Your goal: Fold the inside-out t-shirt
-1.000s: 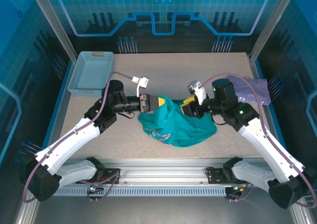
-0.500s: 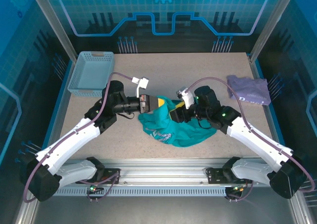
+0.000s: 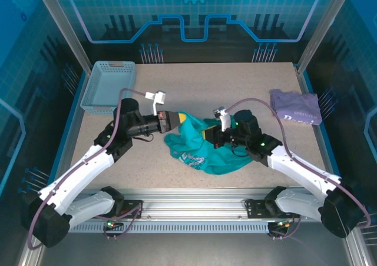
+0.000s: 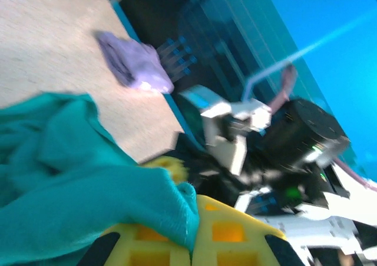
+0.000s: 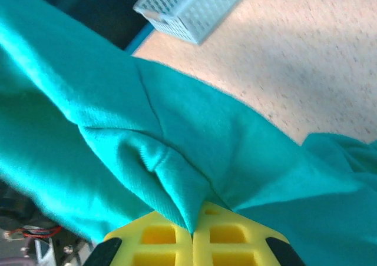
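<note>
Right hand (image 3: 206, 134) has swung leftward, away from the folded lavender-purple garment (image 3: 296, 106), and closed on the shirt.
Both hands are closed, each pinching a fold of the teal-green soft cloth t-shirt (image 3: 207, 151). The left hand (image 3: 181, 120) grips its far-left edge and the right hand a ridge at its far middle, the two near each other. The right wrist view shows teal cloth nipped between yellow fingers (image 5: 179, 242). The shirt lies crumpled at the middle of the speckled counter (image 3: 235, 83). A pale blue plastic basket (image 3: 109, 86) sits far left, well apart.
</note>
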Tool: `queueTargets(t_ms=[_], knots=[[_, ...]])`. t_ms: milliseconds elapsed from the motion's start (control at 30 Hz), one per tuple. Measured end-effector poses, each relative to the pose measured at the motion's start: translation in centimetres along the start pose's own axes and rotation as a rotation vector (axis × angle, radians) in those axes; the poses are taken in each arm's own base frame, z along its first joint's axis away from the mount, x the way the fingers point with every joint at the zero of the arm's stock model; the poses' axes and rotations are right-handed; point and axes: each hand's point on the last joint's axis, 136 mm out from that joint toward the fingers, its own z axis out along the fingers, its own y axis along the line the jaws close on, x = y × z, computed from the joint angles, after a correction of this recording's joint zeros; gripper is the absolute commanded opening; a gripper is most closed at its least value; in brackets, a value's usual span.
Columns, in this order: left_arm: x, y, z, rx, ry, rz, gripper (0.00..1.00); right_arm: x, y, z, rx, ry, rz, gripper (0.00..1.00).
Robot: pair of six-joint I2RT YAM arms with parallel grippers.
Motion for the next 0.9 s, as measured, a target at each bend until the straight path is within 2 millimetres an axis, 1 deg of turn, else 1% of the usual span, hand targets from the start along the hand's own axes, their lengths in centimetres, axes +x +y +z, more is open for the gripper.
queueTargets(t_ms=[100, 200, 233, 300, 400, 500, 567, 633, 700, 833, 900], knots=[[-1.2, 2.3, -0.9, -0.083, -0.061, -0.019, 0.0, -1.5, 1.9, -1.5, -0.103, -0.067, -0.057, 0.0], [-0.9, 3.8, -0.7, -0.136, -0.058, -0.02, 0.0, -2.9, 3.9, -2.5, -0.201, -0.124, -0.113, 0.0], [-0.7, 4.3, -0.7, -0.15, -0.053, -0.02, 0.02, -3.2, 4.4, -2.8, -0.226, -0.135, -0.129, 0.0], [-0.4, 5.3, -0.5, -0.186, -0.046, -0.015, 0.06, -3.3, 5.1, -3.0, -0.269, -0.138, -0.158, 0.0], [0.1, 7.0, -0.4, -0.242, -0.032, -0.004, 0.12, -2.8, 5.7, -3.1, -0.316, -0.118, -0.2, 0.0], [0.6, 8.2, -0.4, -0.297, -0.018, 0.027, 0.28, -2.3, 5.6, -2.7, -0.32, -0.087, -0.223, 0.0], [1.0, 8.8, -0.6, -0.338, -0.01, 0.058, 0.41, -2.2, 5.4, -2.6, -0.308, -0.07, -0.239, 0.0], [1.4, 8.9, -1.1, -0.368, -0.013, 0.095, 0.5, -2.4, 5.3, -2.6, -0.297, -0.057, -0.255, 0.0], [1.9, 8.2, -1.7, -0.376, -0.025, 0.159, 0.55, -2.6, 5.2, -2.6, -0.285, -0.042, -0.278, 0.0], [2.2, 5.2, -2.6, -0.34, -0.056, 0.316, 0.6, -2.5, 5.2, -2.6, -0.267, 0.011, -0.339, 0.0], [2.4, 4.4, -2.4, -0.333, -0.048, 0.381, 0.61, -2.4, 5.1, -2.6, -0.261, 0.047, -0.371, 0.0]])
